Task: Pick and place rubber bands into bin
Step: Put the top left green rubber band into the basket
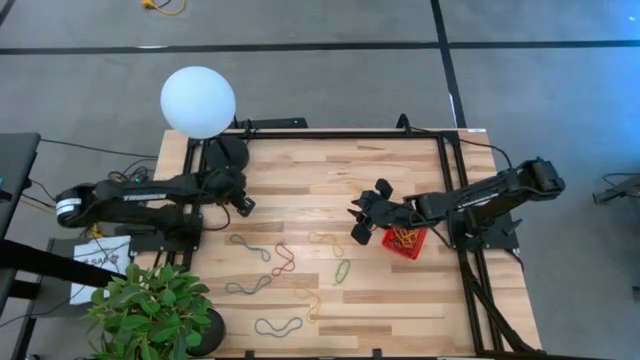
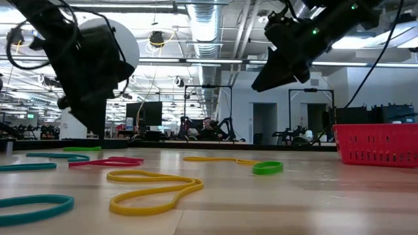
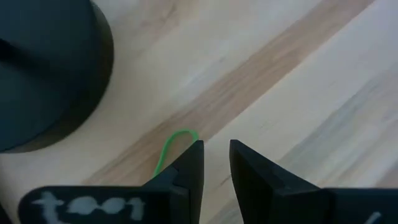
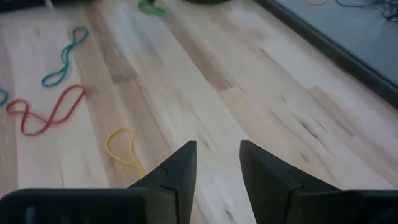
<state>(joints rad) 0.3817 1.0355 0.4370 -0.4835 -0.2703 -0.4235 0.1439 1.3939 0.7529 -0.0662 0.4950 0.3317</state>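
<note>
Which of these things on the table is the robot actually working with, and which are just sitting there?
Part of the job:
rubber bands
red bin
right pincer, open above the table

Just lying about:
white globe lamp
potted plant

Your pale wooden table (image 1: 400, 165) carries loose rubber bands (image 1: 262, 258) between the left gripper (image 1: 243, 205) and right gripper (image 1: 360, 222), with the red bin (image 1: 405, 240) just beside the right one.

Left gripper (image 1: 243, 206) low, fingers slightly parted, right gripper (image 1: 358, 222) raised, fingers apart
</note>
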